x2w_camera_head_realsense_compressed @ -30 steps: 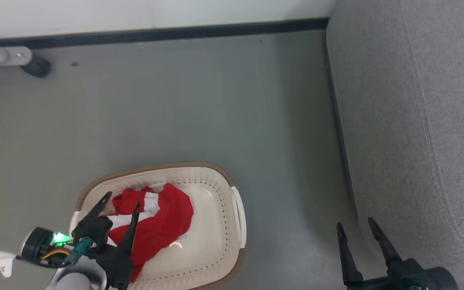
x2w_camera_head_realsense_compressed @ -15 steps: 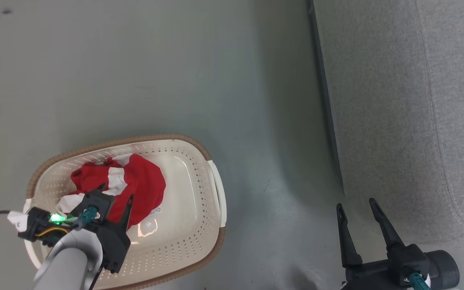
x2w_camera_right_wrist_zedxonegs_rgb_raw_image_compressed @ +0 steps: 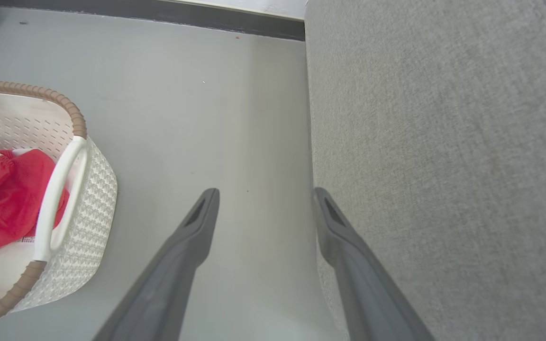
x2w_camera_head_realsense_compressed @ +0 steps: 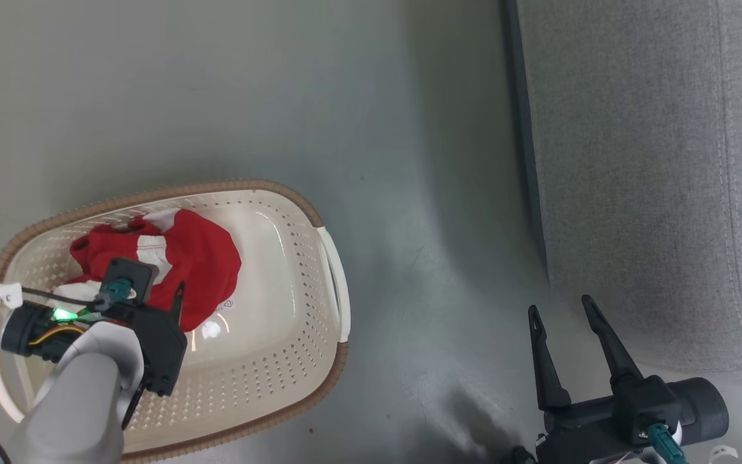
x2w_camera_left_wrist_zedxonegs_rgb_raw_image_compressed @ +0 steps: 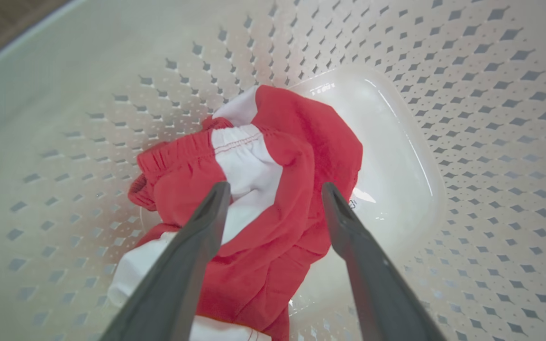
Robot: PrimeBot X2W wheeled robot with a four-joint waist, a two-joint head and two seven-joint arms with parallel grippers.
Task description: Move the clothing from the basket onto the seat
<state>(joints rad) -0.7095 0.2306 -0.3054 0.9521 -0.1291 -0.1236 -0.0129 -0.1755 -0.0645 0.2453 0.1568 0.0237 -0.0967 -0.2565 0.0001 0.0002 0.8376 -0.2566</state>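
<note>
The clothing (x2w_camera_head_realsense_compressed: pixel 207 264) lies in the basket (x2w_camera_head_realsense_compressed: pixel 281 380), crumpled in a heap toward the end on the robot's left. We see red cloth with a broad white stripe and a gathered red waistband. In the left wrist view a small label shows at the edge of the heap. The other part of the basket's bottom is bare and shiny. The basket stands on the grey floor (x2w_camera_head_realsense_compressed: pixel 377 116), and its white handle (x2w_camera_head_realsense_compressed: pixel 335 283) is on the side that faces the seat (x2w_camera_head_realsense_compressed: pixel 641 161).

The left pincer (x2w_camera_left_wrist_zedxonegs_rgb_raw_image_compressed: pixel 275 187) is inside the basket, directly above the clothing. Its two fingers stand wide apart, one over the white stripe and one over the red edge of the heap, and they grip nothing. We cannot tell if the tips touch the cloth.

The right pincer (x2w_camera_head_realsense_compressed: pixel 559 305) is well apart from the basket, over the floor and just beside the front edge of the seat. Its fingers are also spread wide and hold nothing. In the right wrist view one finger lies along the seat's edge. The seat is of grey woven fabric with a stitched seam.
</note>
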